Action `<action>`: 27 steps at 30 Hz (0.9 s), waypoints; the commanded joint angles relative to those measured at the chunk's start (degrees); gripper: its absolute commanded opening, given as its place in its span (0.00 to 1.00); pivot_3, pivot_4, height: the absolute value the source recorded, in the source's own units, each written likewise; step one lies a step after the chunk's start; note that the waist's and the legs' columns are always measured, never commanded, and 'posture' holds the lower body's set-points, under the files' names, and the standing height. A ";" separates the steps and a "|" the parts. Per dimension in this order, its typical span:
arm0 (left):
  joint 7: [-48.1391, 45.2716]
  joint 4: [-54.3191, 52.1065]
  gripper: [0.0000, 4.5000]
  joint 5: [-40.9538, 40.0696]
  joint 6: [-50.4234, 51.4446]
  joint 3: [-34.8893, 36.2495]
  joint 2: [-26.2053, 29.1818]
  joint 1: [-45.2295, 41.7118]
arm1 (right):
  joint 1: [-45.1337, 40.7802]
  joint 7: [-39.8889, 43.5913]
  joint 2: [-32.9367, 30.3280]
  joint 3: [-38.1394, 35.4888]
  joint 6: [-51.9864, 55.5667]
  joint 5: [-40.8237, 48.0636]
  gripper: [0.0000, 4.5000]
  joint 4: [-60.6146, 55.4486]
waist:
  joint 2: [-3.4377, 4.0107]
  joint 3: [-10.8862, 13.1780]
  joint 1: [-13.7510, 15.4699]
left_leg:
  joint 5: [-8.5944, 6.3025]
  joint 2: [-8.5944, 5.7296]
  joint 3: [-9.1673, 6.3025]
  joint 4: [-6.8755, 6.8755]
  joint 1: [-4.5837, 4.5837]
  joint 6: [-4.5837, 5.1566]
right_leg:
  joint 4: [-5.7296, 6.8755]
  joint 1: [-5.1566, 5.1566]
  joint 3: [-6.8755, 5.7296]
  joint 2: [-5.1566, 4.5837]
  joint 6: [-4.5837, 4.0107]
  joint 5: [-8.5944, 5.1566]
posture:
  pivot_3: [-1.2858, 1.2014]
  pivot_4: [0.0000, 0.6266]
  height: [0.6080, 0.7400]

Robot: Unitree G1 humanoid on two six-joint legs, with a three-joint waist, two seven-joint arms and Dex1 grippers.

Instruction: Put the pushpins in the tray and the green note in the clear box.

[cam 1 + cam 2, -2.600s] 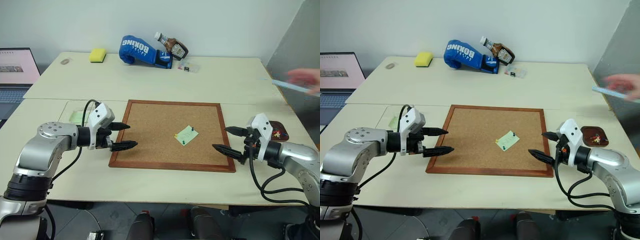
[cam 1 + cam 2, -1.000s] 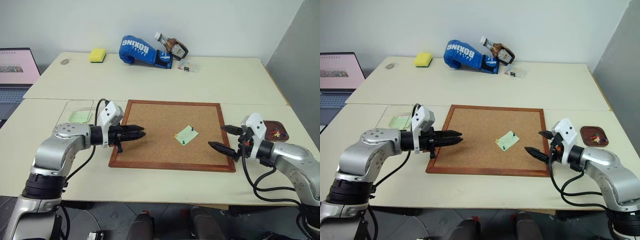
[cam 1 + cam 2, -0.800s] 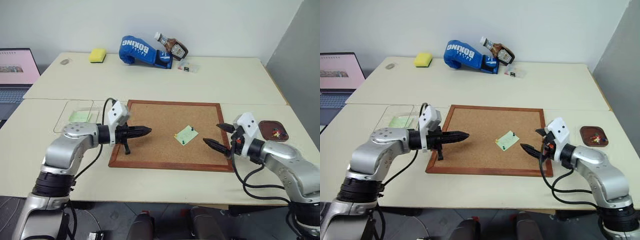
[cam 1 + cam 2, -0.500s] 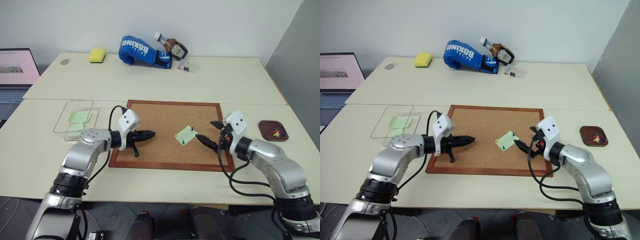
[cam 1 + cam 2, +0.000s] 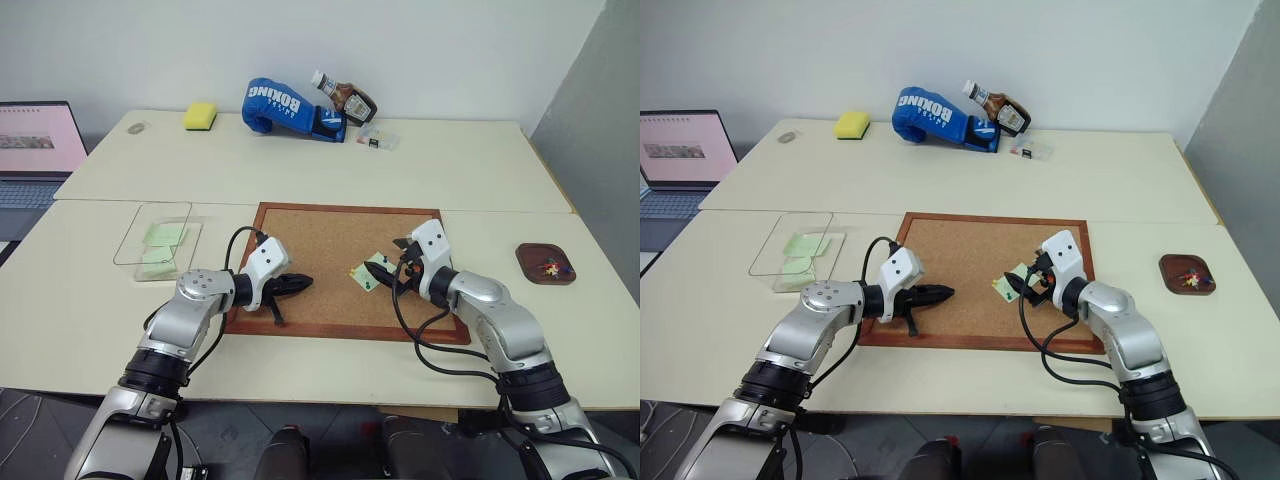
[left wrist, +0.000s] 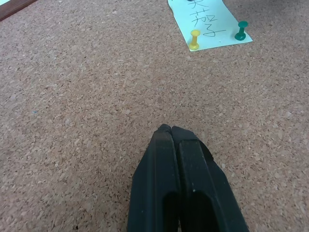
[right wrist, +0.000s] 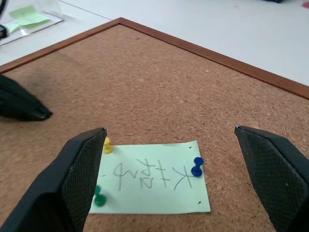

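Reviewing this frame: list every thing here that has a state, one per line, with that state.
green note: flat on the corkboard, pinned, not yet moved.
pushpins: yellow, green and blue, stuck in the note.
left hand: shut, empty, low over the cork.
right hand: open wide, straddling the note.
clear box: open, green notes inside.
tray: holds a few pins.
laptop: screen on.
bottle: tipped on the boxing glove.

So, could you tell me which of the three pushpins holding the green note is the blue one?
The blue pushpin stands alone at one edge of the green note; the yellow pushpin and green pushpin sit together at the opposite edge.
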 commanded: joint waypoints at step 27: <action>1.29 2.03 0.00 3.89 0.05 -0.87 0.45 0.43 | -3.96 -0.14 2.62 -2.11 -7.67 -4.29 0.01 7.78 | 0.01 0.00 -0.26 | 0.00 0.00 -0.02 -0.01 0.02 0.00 | 0.03 0.00 0.00 0.00 0.01 0.00 | 0.52 0.24 1.00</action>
